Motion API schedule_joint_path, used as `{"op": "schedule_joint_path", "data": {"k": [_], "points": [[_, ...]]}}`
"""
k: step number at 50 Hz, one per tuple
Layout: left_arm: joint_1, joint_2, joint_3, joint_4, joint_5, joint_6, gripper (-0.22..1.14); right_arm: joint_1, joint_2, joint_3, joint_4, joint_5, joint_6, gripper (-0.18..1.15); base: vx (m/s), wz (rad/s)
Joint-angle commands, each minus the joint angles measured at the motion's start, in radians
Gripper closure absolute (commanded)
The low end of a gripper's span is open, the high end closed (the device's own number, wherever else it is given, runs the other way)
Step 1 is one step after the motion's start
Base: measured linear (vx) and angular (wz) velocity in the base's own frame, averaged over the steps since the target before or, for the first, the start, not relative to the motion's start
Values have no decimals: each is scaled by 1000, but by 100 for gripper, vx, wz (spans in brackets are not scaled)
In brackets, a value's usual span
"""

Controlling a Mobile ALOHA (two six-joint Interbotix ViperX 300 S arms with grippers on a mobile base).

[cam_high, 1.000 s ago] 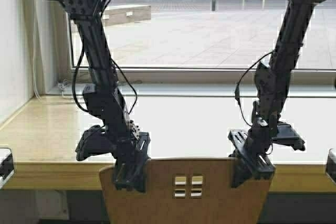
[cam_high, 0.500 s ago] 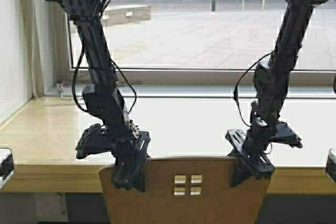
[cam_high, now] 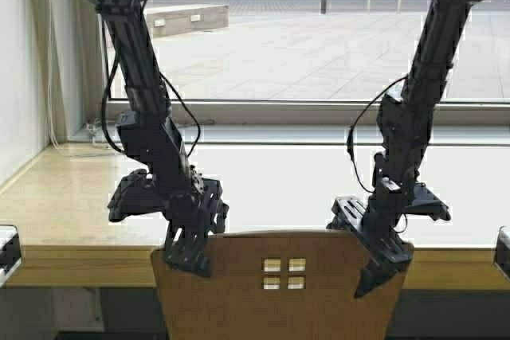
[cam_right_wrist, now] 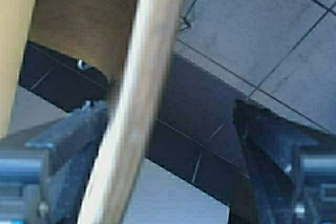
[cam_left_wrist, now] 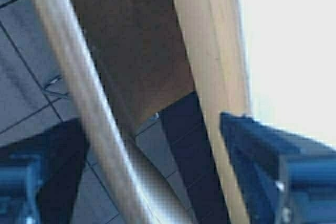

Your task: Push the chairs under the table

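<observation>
One brown wooden chair shows only its rounded back with four small square holes, low in the middle of the high view, right against the yellowish front edge of the long pale table. My left gripper is open and straddles the back's top left corner. In the left wrist view the back's top edge runs between the spread fingers of this gripper, with the table edge beside it. My right gripper is open over the top right corner. In the right wrist view the edge lies against one finger of this gripper.
A large window and its sill lie behind the table, with a white wall on the left and cables in the corner. Dark parts of the robot show at both side edges. Grey tiled floor lies below.
Both arms have reached farther forward and their grippers have opened wider. The chair back sits slightly higher in the high view, closer to the table.
</observation>
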Motion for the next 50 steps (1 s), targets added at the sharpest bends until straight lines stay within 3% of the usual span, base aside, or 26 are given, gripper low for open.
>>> {"op": "schedule_joint_path", "data": {"k": [1, 14, 21, 34, 50], "points": [[8, -152, 40, 5, -9, 9, -9, -12, -143, 51, -11, -34, -3, -4, 0, 0], [14, -357, 193, 34, -9, 89, -9, -26, -376, 178, -52, -67, -5, -4, -2, -1], [31, -502, 307, 124, -6, 207, -9, -48, -514, 252, -127, -77, -5, -4, -7, -2], [38, -824, 443, 416, 153, 554, -9, -61, -871, 347, -433, -127, -11, -4, -11, 1], [40, -1137, 476, 453, 492, 922, -9, -71, -1197, 472, -770, -181, -9, -4, -16, 11]]}}
